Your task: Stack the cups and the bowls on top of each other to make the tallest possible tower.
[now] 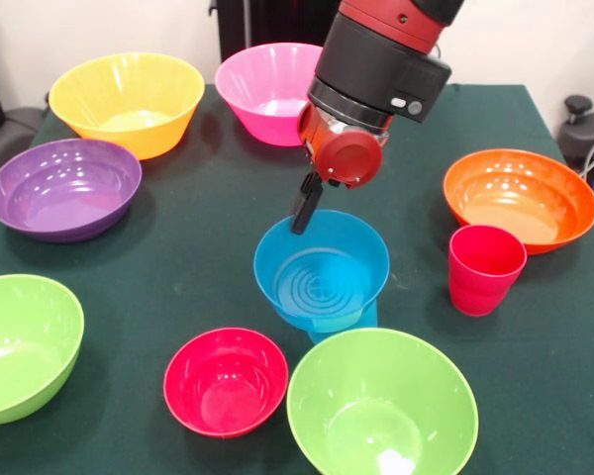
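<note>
A small blue bowl [322, 272] sits on top of a light blue cup [348, 320], of which only a sliver shows under the bowl's near side; together they make the tower. My gripper [299, 224] comes down from above and is shut on the bowl's far-left rim, with one black finger [304, 203] showing. The red-pink cup [484, 268] stands upright to the right of the tower. A small red bowl [226, 381] lies in front of it, to the left.
Large bowls ring the green cloth: yellow-orange [127, 101] and pink [269, 89] at the back, purple [63, 186] on the left, orange [519, 197] on the right, lime green at the front left [20, 346] and front centre [381, 408].
</note>
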Available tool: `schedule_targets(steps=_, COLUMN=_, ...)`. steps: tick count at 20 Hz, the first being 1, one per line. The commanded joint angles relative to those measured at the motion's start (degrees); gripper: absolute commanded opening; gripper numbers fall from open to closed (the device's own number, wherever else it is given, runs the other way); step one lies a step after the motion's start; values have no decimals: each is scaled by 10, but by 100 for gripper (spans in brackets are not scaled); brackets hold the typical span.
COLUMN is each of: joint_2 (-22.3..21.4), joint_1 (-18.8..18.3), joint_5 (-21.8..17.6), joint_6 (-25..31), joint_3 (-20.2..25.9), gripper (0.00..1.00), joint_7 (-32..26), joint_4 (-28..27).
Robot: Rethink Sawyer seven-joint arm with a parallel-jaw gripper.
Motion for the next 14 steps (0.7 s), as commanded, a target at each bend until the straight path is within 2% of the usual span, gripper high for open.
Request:
schedule_targets(steps=1, joint_2=5, joint_1=13, joint_5=11, joint_6=42, joint_3=57, gripper=0, joint_7=134, joint_4=-9)
schedule_targets(steps=10, joint_2=-6, joint_1=5, joint_5=7, joint_6=9, joint_3=80, gripper=0, joint_7=122, joint_4=8)
schedule_targets(steps=14, joint_2=5, joint_1=17, joint_5=16, joint_6=20, joint_3=64, gripper=0, joint_7=137, joint_4=-1)
